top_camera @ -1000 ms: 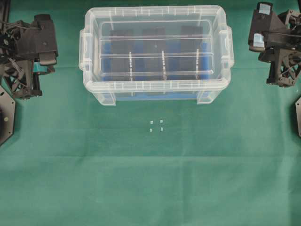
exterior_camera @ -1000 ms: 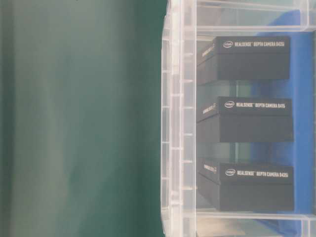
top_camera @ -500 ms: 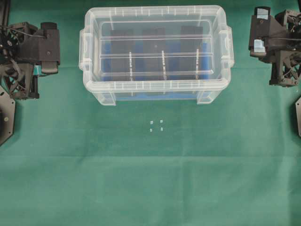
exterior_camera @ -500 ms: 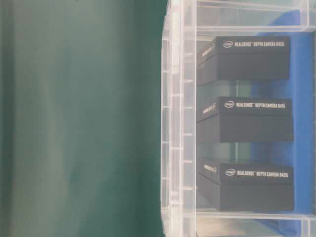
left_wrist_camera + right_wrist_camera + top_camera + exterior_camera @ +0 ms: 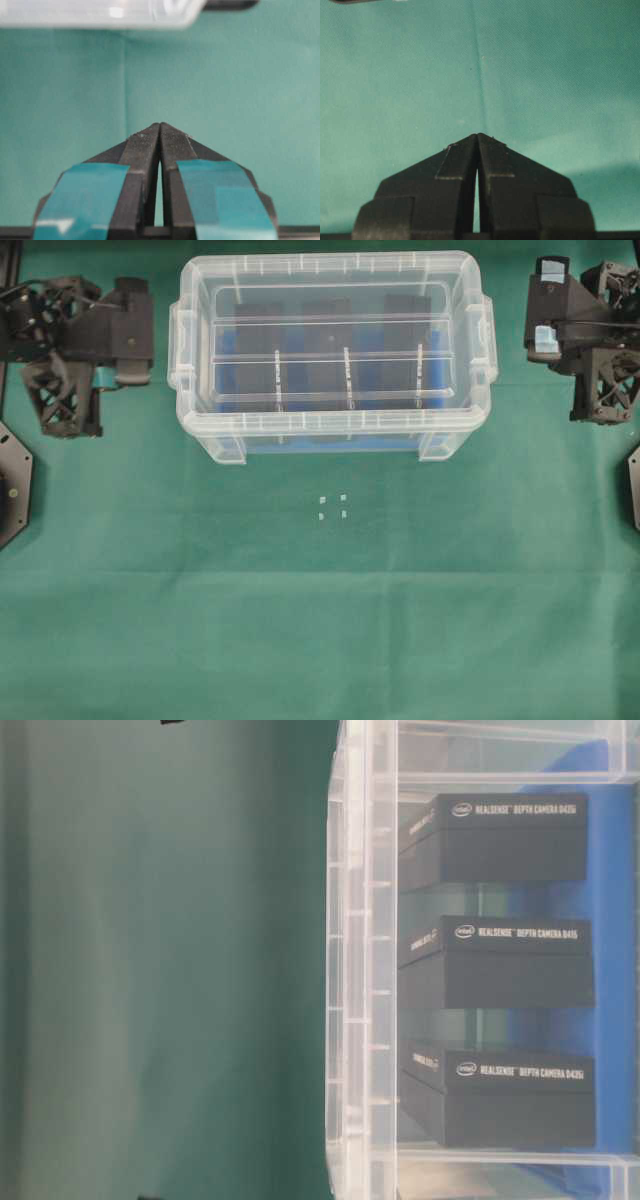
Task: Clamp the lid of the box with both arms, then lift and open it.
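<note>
The box (image 5: 330, 355) stood at the back middle of the green bench (image 5: 320, 620), its long axis running left to right, with the lid (image 5: 330, 270) seated flat on top. Three black blocks (image 5: 495, 960) stood inside on the blue bottom. Four small white marks (image 5: 332, 507) lay just in front. The left hand (image 5: 160, 127), teal-taped, was clenched empty just left of the box; the right hand (image 5: 478, 136) was clenched empty near its right end. Nothing stood between either and the lid.

A green cloth covers the worktop (image 5: 320, 620), and on it stand the box (image 5: 330, 445) and, just in front, four small white markers (image 5: 332, 507).
</note>
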